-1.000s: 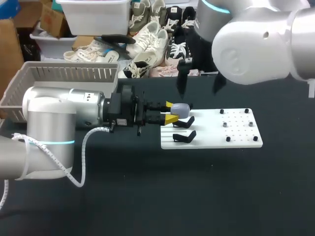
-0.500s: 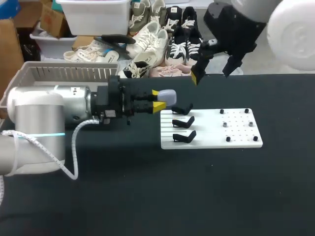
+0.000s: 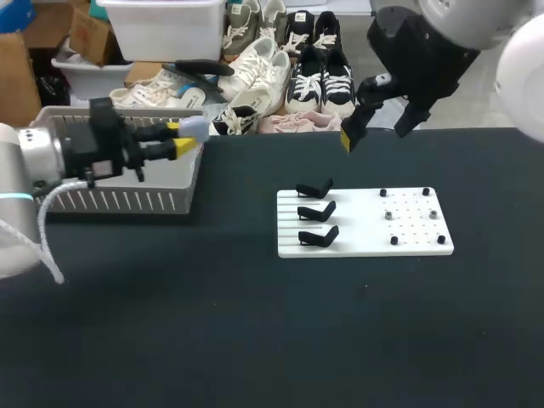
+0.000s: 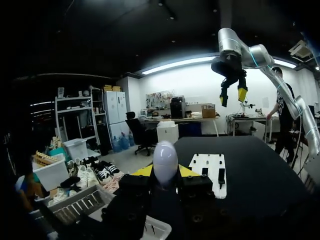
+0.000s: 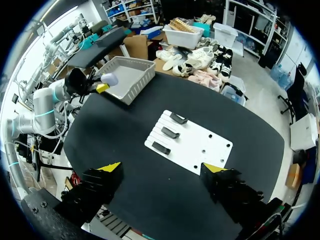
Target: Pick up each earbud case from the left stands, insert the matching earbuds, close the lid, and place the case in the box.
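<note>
— Well, what is cut off or hard to make out?
— On the table (image 3: 255, 340), little. The right arm (image 3: 442, 34) leaves the frame at upper right, and the head view shows only one yellow tip of the right gripper (image 3: 374, 134). The left arm (image 3: 34, 161) is cut by the left edge. The dark dots (image 3: 393, 240) on the board's right half are too small to tell.
— And the poses?
— The left arm lies level at upper left. The left gripper (image 3: 180, 137) is above the rim at the right end of the basket (image 3: 110, 200), clenched on the case (image 3: 194, 127), a smooth pale egg shape held off the table. The right gripper hangs high over the table's far edge, fingers spread wide, released.
— The board (image 3: 365, 242)?
— Flat at middle right, with three black stands (image 3: 319, 209) in a column on its left part.
</note>
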Robot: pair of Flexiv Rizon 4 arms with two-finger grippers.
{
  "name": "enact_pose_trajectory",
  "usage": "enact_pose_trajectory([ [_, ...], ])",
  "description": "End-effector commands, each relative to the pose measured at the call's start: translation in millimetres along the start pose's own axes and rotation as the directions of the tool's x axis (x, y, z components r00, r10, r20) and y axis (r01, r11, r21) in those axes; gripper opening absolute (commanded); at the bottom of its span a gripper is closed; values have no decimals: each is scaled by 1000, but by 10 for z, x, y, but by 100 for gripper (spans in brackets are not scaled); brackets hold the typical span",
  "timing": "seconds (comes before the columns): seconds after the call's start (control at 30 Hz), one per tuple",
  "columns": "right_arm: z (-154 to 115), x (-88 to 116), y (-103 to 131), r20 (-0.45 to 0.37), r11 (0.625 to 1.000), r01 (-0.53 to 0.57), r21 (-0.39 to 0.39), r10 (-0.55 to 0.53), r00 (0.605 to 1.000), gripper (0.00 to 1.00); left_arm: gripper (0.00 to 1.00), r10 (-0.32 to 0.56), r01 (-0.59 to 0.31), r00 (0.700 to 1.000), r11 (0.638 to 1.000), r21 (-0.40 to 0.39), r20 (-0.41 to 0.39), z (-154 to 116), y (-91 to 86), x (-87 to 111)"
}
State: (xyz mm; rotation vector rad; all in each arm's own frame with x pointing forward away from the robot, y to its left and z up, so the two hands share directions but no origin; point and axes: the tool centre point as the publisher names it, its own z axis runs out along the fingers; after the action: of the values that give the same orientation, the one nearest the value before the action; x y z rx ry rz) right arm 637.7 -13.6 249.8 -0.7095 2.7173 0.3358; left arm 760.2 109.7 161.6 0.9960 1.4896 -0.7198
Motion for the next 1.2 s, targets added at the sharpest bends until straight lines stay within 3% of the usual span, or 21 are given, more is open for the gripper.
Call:
enact_pose_trajectory([
  [0.03, -10, 29, 10, 7, 1000, -3, 5, 3, 1000, 100, 0, -39, 26, 998, 963, -269, -42, -275, 304, 137],
  [0.23, -10, 29, 10, 7, 1000, -3, 5, 3, 1000, 100, 0, -105, 72, 991, 944, -323, -88, -365, 878, 308],
  [0.43, -10, 29, 10, 7, 1000, -3, 5, 3, 1000, 100, 0, -145, 97, 979, 947, -306, -140, -311, 1403, 457],
  [0.5, -10, 29, 10, 7, 1000, -3, 5, 3, 1000, 100, 0, -152, 105, 978, 951, -292, -144, -280, 1486, 468],
  [0.53, -10, 29, 10, 7, 1000, -3, 5, 3, 1000, 100, 5, -153, 103, 976, 953, -285, -157, -266, 1522, 479],
  [0.57, -10, 29, 10, 7, 1000, -3, 5, 3, 1000, 100, 21, -156, 108, 975, 954, -278, -156, -257, 1571, 500],
  [0.6, -10, 29, 10, 7, 1000, -3, 5, 3, 1000, 100, 29, -157, 111, 975, 956, -271, -155, -251, 1594, 506],
  [0.63, -10, 29, 10, 7, 1000, -3, 5, 3, 1000, 100, 30, -155, 109, 975, 958, -264, -159, -248, 1626, 516],
  [0.7, -10, 29, 10, 7, 1000, -3, 5, 3, 1000, 100, 38, -148, 101, 974, 963, -249, -174, -251, 1636, 517],
  [0.73, -10, 29, 10, 7, 1000, -3, 5, 3, 1000, 100, 47, -143, 96, 972, 965, -245, -185, -253, 1638, 517],
  [0.77, -10, 29, 10, 7, 1000, -3, 5, 3, 1000, 100, 100, -140, 91, 970, 966, -241, -197, -260, 1592, 504],
  [0.93, -10, 29, 10, 7, 1000, -3, 5, 3, 1000, 100, 100, -126, 81, 972, 973, -218, -201, -369, 1484, 491],
  [1.2, -10, 29, 10, 7, 1000, -3, 5, 3, 1000, 100, 100, -63, 47, 992, 988, -144, -107, -472, 1072, 120],
])
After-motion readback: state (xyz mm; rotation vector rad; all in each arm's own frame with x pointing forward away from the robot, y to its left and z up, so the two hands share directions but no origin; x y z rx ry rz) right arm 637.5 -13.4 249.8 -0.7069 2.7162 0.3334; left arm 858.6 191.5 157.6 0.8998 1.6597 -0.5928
